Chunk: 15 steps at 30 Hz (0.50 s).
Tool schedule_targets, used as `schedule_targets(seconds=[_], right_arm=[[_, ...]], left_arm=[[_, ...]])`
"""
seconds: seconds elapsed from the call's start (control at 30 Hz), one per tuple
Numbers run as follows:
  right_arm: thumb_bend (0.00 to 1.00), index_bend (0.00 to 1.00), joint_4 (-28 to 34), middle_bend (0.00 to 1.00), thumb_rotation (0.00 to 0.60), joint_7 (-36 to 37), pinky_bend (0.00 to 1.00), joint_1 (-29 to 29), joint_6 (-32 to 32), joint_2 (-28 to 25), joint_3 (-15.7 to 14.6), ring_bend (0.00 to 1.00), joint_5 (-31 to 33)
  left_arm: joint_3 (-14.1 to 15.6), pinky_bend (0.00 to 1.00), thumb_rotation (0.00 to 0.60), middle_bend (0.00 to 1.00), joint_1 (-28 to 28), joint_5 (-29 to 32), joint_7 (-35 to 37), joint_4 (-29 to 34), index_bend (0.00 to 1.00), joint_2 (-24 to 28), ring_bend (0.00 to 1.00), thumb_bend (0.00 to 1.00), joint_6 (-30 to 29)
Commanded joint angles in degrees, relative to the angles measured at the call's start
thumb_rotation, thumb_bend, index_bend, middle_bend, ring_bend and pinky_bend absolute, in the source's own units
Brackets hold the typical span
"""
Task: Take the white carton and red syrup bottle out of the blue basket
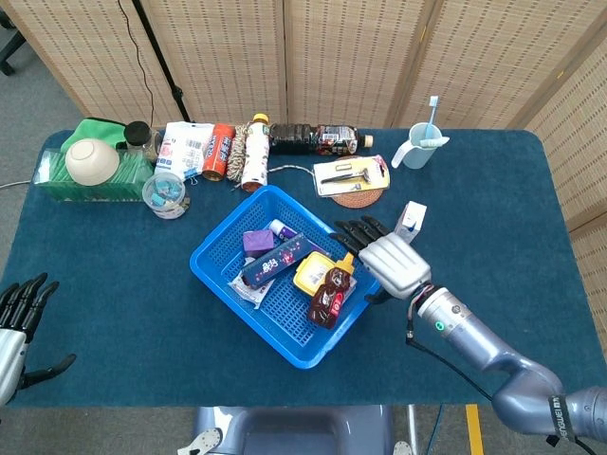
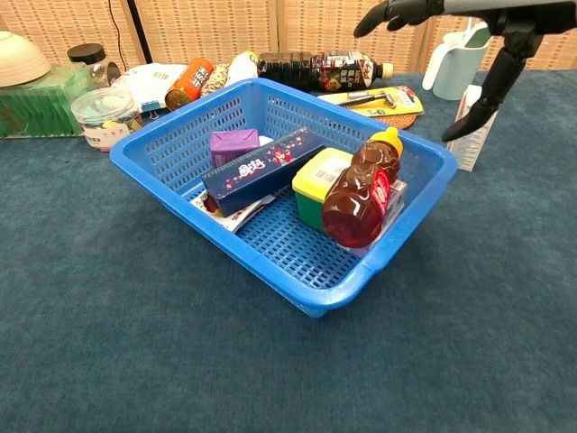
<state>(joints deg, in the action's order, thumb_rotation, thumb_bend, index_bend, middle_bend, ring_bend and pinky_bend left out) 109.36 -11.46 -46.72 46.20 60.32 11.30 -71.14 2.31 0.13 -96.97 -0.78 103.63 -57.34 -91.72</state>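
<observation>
The blue basket (image 1: 216, 248) (image 2: 180, 192) sits mid-table. The red syrup bottle (image 1: 327, 295) (image 2: 359, 195) with a yellow cap lies in its right corner. The white carton (image 1: 411, 221) (image 2: 472, 155) stands upright on the table, right of the basket, partly hidden in the chest view. My right hand (image 1: 387, 258) (image 2: 491, 13) hovers above the basket's right rim, fingers spread toward the syrup bottle, holding nothing. My left hand (image 1: 21, 318) rests open at the table's front left edge, far from the basket.
The basket also holds a yellow-lidded box (image 2: 317, 181), a dark blue box (image 2: 261, 167) and a purple box (image 2: 233, 144). Bottles, a jar (image 1: 167, 192), a green box with a bowl (image 1: 91, 162), a razor pack (image 1: 352, 175) and a pitcher (image 1: 416, 147) line the back.
</observation>
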Motion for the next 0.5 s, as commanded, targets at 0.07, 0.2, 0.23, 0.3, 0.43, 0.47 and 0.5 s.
schedule_targets(seconds=[0.07,0.2,0.23,0.3,0.43,0.47,0.5], right_arm=[[0.0,0.0,2.3,0.0,0.6,-3.1,0.0,-2.6,-2.8,1.3,-0.8,0.0,2.7],[0.0,0.0,3.3,0.0,0.6,-7.7,0.0,-4.7,-2.8,3.5,-1.2,0.0,6.0],[0.0,0.0,3.4,0.0,0.6,-8.9,0.0,-5.1,-2.7,4.0,-1.4,0.0,6.7],[0.0,0.0,3.5,0.0,0.6,-11.1,0.0,-5.8,-2.5,4.8,-2.0,0.0,7.8],[0.0,0.0,3.2,0.0,0.6,-16.0,0.0,-7.2,-1.7,6.7,-3.7,0.0,10.8],[0.0,0.0,3.1,0.0,0.6,-17.0,0.0,-7.5,-1.4,7.1,-4.1,0.0,11.6],[0.0,0.0,2.9,0.0,0.6,-17.9,0.0,-7.8,-1.1,7.6,-4.3,0.0,12.4]], left_arm=[[0.0,0.0,0.6,0.0,0.0,0.0,0.1,0.0,0.0,0.1,0.0,0.04,-0.1],[0.0,0.0,0.6,0.0,0.1,0.0,0.5,-0.2,0.0,0.2,0.0,0.04,-0.3],[0.0,0.0,0.6,0.0,0.1,0.0,0.7,-0.2,0.0,0.2,0.0,0.04,-0.3],[0.0,0.0,0.6,0.0,0.1,0.0,0.9,-0.2,0.0,0.3,0.0,0.04,-0.3],[-0.1,0.0,0.6,0.0,0.1,0.0,1.5,-0.4,0.0,0.5,0.0,0.04,-0.4],[0.0,0.0,0.6,0.0,0.1,-0.1,1.6,-0.4,0.0,0.5,0.0,0.04,-0.5],[0.0,0.0,0.6,0.0,0.1,-0.1,1.7,-0.5,0.0,0.5,0.0,0.04,-0.5]])
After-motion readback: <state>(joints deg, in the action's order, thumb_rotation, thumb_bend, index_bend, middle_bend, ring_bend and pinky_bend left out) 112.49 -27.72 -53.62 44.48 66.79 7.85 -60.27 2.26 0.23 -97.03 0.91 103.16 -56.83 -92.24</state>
